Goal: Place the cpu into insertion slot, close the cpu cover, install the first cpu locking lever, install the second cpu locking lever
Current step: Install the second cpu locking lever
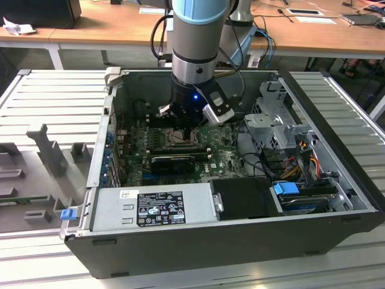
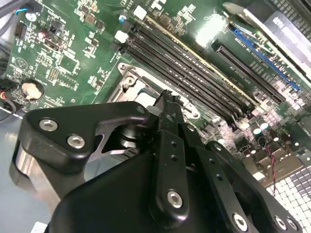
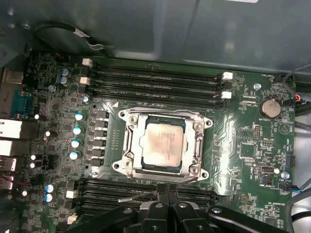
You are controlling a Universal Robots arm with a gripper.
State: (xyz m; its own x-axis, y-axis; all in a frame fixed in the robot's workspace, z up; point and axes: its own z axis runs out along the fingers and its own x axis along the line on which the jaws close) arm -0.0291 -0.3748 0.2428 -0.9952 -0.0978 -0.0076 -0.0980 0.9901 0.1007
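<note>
Tool (image 3: 163, 204) first, right up close in the first wrist view: black fingers (image 3: 156, 213) pressed together at the tips with no gap, nothing pinched between them. The tips sit just beside the near edge of the insertion slot (image 3: 127, 145), above the memory slots (image 3: 146, 194) on that side. In the second wrist view the same tool (image 2: 167, 99) runs to a narrow closed point right at the corner of the socket frame.

Just past the tips, the cpu (image 3: 163, 145) lies flat in the insertion slot, grey metal top up. The cpu cover (image 3: 194, 145) is down around it, silvery frame ringing the chip through its square window. A thin silvery lever (image 3: 138, 195) angles out from the near side of the socket, standing off the green board (image 3: 252, 141).

Farther on, a second bank of memory slots (image 3: 155, 82), then the grey wall of the computer case (image 3: 146, 24).

From the exterior view, the arm (image 1: 195, 42) comes straight down into the open computer case (image 1: 240, 241), wrist vertical, its tool end low over the socket (image 1: 179, 137). Behind the case, a wooden desk (image 1: 102, 27).
</note>
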